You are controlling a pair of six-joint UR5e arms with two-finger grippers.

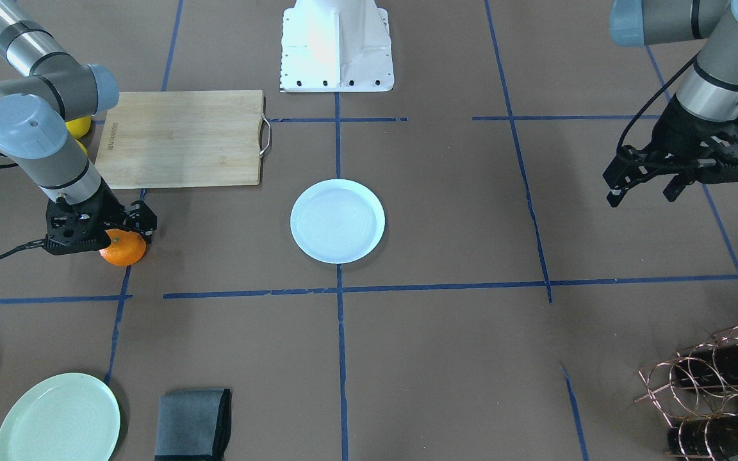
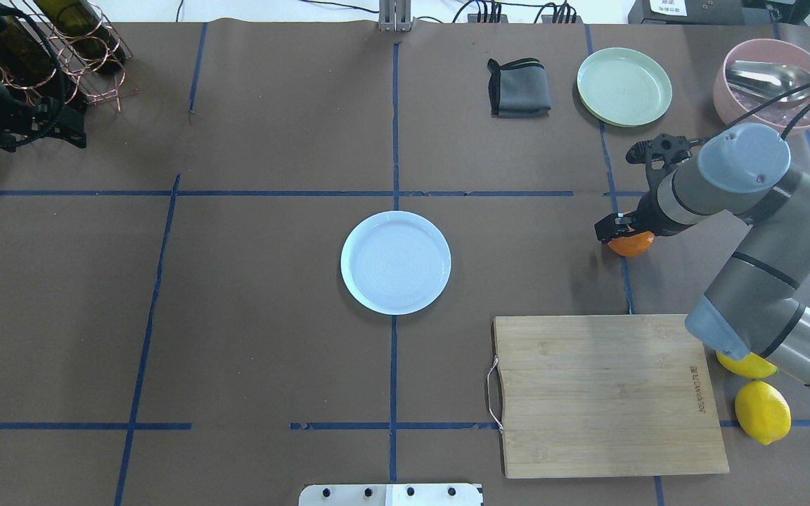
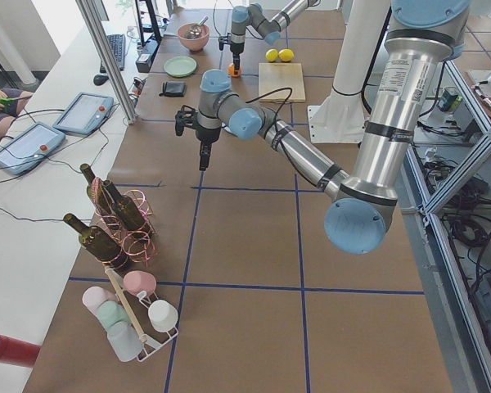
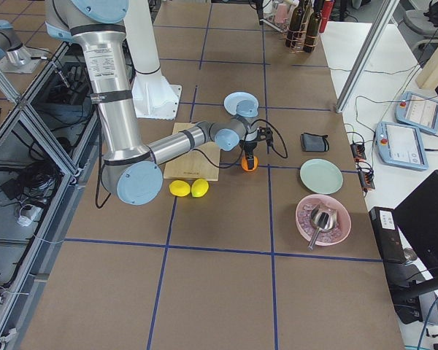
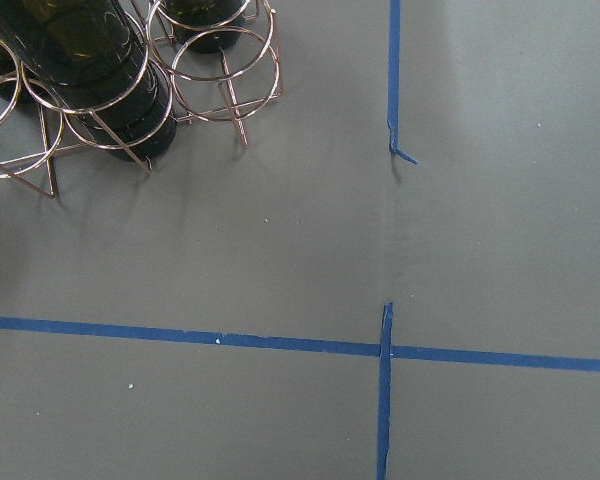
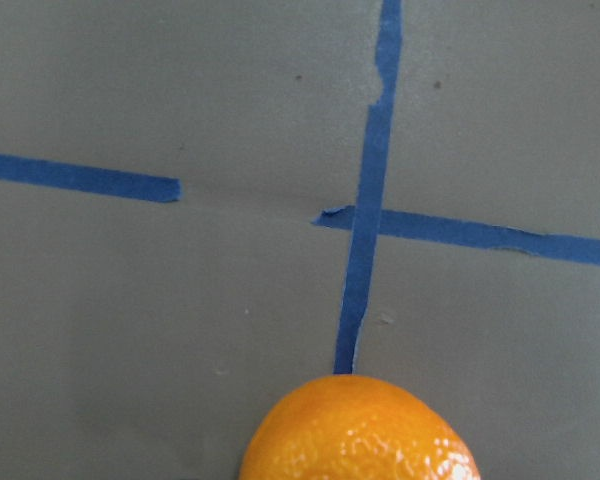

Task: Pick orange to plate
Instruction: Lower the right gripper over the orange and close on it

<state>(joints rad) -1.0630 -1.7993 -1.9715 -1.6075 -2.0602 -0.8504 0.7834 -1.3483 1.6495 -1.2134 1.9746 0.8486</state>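
Note:
The orange [image 1: 123, 250] rests on the brown table on a blue tape line, well to the robot's right of the plate [image 1: 337, 221]. My right gripper [image 1: 119, 238] points straight down over the orange with its fingers on either side of it; whether they press on it cannot be told. From overhead the orange [image 2: 631, 244] peeks out under the right wrist. The right wrist view has only the top of the orange [image 6: 358, 430] at its lower edge. The white plate [image 2: 396, 262] lies empty at the table's middle. My left gripper [image 1: 642, 192] hangs open above the table, far off, holding nothing.
A wooden cutting board [image 2: 605, 393] lies near the robot's right side, with two lemons [image 2: 762, 411] beside it under the right arm. A pale green plate [image 2: 624, 86], a grey cloth [image 2: 519, 88] and a pink bowl [image 2: 763, 77] sit at the far edge. A wire bottle rack [image 2: 60, 49] stands far left.

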